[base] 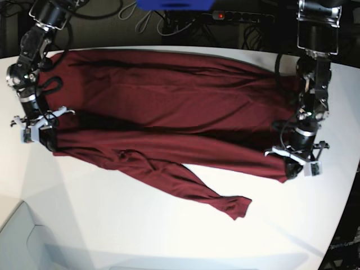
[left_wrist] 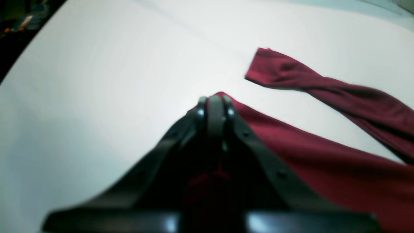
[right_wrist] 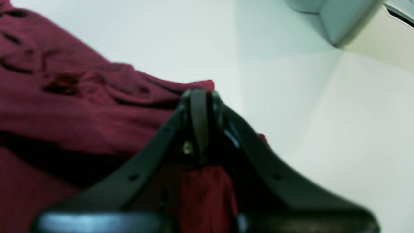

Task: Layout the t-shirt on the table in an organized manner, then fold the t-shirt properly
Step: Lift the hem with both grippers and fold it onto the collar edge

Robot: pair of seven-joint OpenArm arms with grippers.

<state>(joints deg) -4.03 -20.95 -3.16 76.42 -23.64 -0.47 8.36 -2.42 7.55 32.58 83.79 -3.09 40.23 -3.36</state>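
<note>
The wide, smooth white counter point(base: 140, 230) lies under me, its edge curving against a dark floor strewn with black cables point(base: 140, 19) and a black power strip with a red light point(base: 239, 16). A blue object point(base: 175, 4) sits at the top edge of the base view, and a pale grey boxy corner point(right_wrist: 336, 19) shows in my right wrist view.

The plain dark red cotton t-shirt point(base: 174, 107) stretches across the counter between my two arms, wrinkled and doubled along its length. One long sleeve point(left_wrist: 323, 87) trails loose over the bare white, twisted, ending flat and apart from the body of the cloth.

My left gripper point(left_wrist: 215, 105) has its jaws pressed together on a corner of the shirt's edge, red cloth showing between the black fingers. My right gripper point(right_wrist: 200, 97) has its jaws pinched on the opposite end, a fold of cloth bunched between them. My own black fingers block much of each wrist view.
</note>
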